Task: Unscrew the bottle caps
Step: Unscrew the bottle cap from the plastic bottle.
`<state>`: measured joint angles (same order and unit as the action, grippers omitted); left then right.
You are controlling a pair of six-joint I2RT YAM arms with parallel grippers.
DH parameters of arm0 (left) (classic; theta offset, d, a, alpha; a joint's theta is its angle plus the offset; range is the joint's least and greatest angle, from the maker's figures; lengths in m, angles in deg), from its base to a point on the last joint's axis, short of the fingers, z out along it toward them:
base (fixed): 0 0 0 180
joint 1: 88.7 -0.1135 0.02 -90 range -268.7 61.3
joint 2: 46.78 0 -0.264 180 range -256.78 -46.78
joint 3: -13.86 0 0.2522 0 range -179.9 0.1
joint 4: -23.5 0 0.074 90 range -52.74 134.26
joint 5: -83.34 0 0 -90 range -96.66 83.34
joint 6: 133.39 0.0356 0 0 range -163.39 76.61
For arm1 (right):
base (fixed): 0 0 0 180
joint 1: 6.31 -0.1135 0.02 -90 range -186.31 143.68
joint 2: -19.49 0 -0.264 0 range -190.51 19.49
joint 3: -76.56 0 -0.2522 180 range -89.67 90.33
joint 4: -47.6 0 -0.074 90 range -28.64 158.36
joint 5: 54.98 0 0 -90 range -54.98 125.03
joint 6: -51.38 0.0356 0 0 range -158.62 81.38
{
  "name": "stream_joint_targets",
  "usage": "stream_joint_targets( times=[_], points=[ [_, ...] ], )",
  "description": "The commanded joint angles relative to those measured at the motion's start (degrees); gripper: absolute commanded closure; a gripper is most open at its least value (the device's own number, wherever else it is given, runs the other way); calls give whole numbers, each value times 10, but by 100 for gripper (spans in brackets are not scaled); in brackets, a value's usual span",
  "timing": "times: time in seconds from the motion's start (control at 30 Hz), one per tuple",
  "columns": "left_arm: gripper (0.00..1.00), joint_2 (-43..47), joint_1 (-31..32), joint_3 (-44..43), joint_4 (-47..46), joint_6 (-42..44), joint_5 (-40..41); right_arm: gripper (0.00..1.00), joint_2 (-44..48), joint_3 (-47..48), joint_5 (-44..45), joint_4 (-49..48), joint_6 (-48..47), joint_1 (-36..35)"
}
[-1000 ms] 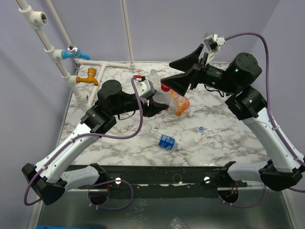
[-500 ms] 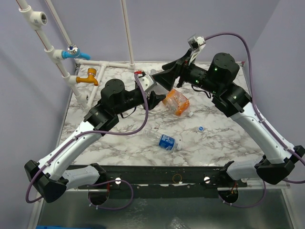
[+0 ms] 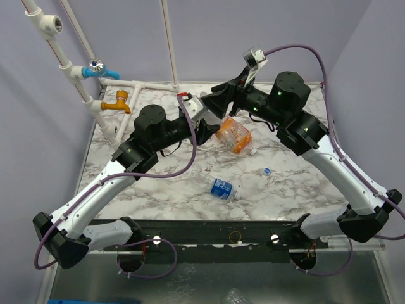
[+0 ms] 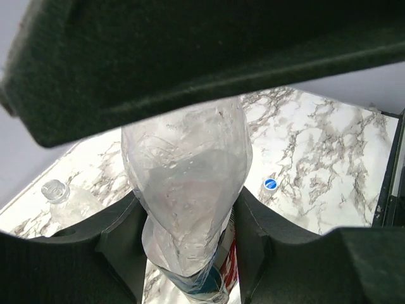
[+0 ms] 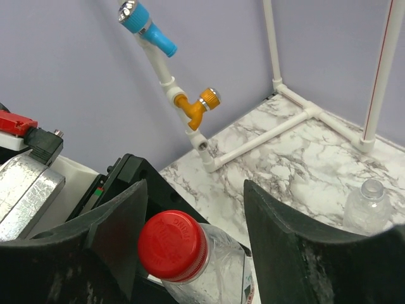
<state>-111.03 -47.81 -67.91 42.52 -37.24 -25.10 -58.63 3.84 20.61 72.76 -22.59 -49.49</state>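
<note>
- Top external: left gripper [image 3: 204,132] and right gripper [image 3: 220,104] are crowding together far back, hiding what sits between them.
- Left wrist: jaws are clamping the clear bottle [image 4: 186,183]; its cap is cut off from sight, and the thin wall could buckle or slip under a twist.
- Right wrist: jaws are standing apart, straddling the red cap [image 5: 173,246] with a gap showing; closing off-centre risks skidding off it.

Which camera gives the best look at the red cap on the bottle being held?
Right wrist: the red cap sits unobstructed between the right hand's fingers. Left wrist shows only the bottle's body; from the top camera the right hand hides the cap.
</note>
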Motion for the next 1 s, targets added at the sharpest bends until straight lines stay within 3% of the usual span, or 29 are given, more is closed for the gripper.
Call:
stream_joint_targets(
  times=[0.0,0.1,0.27,0.5,0.6,0.87,0.97],
  points=[
    [100,9,-3,4,-13,-13,-5,34,12,9,27,-11,-18,-4],
    [100,10,-2,2,-15,-15,-2,42,11,10,22,-11,-15,-4],
    [100,11,-4,-4,-18,-27,-9,77,9,7,18,-9,-12,-4],
    [100,11,-5,-18,-16,-47,-44,97,30,1,-25,-14,-27,-4],
    [100,11,-7,-31,-12,-77,-112,99,58,-20,-100,-39,-44,-4],
    [100,1,-8,-78,0,-187,-433,99,75,-33,-410,-134,5,-3],
    [100,0,-8,-88,0,-217,-483,99,64,-35,-498,-175,43,-2]
  ],
)
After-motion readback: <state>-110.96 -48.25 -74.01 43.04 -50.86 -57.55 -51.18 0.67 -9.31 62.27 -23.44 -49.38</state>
